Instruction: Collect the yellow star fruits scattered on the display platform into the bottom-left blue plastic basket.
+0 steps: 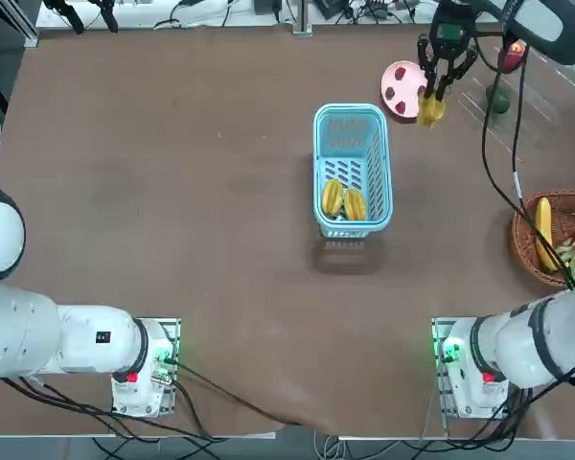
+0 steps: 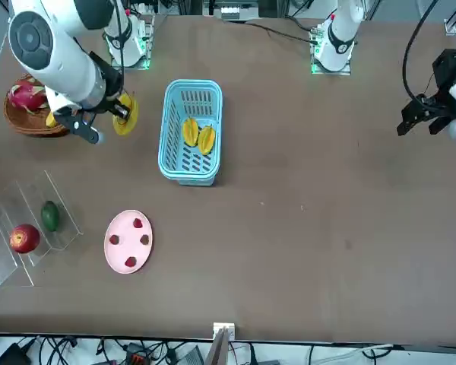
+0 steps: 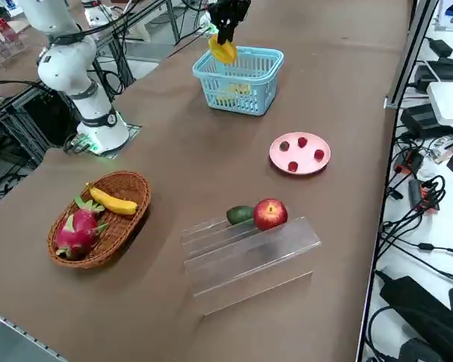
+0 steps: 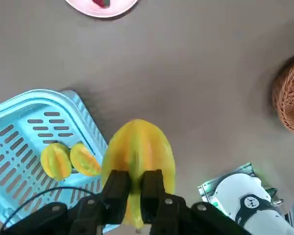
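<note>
The right gripper (image 4: 134,188) is holding the third star fruit (image 4: 139,156) between closed fingers, hanging above the table just beside the blue plastic basket (image 4: 19,122) (two fruits already inside), short of its rim.

the right gripper (image 3: 224,32) hangs beside the blue plastic basket (image 3: 240,78), clamped on a yellow star fruit (image 3: 223,50). nearer than the basket lie a pink plate (image 3: 300,153), then a red apple (image 3: 270,213) and green fruit (image 3: 240,215) on the display platform (image 3: 249,260).
</note>
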Robot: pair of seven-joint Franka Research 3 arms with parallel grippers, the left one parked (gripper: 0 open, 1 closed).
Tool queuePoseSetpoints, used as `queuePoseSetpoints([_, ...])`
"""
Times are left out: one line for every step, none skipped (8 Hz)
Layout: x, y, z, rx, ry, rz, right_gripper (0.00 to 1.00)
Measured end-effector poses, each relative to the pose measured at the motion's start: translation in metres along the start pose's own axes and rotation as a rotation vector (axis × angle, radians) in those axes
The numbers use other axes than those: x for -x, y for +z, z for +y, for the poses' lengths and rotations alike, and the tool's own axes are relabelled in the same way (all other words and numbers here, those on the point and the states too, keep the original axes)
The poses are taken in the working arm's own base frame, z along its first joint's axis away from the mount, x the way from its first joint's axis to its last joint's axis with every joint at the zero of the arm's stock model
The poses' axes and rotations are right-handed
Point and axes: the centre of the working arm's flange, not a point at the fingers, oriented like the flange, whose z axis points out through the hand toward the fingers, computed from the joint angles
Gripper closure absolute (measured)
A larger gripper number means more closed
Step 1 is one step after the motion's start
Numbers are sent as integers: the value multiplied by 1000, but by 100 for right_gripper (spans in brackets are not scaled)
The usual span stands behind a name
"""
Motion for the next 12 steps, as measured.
queuePoseSetpoints([11,2,-16,-15,-8,6,82])
queuePoseSetpoints([28,8,-42,-32,-4,21,82])
queuePoseSetpoints([49,21,-71,-37,4,39,82])
queuePoseSetpoints([69,39,-98,-42,13,55,82])
queuePoseSetpoints([84,60,-120,-44,15,65,82])
queuePoseSetpoints([95,84,-133,-41,12,71,85])
queuePoseSetpoints([100,106,-139,-30,4,69,81])
queuePoseSetpoints([104,121,-139,-10,-2,61,66])
queuePoseSetpoints([109,125,-138,0,-7,58,48])
queuePoseSetpoints([111,120,-135,-3,-7,59,30])
queuePoseSetpoints([108,107,-127,-12,4,65,12])
queuePoseSetpoints([100,89,-109,-11,3,73,0])
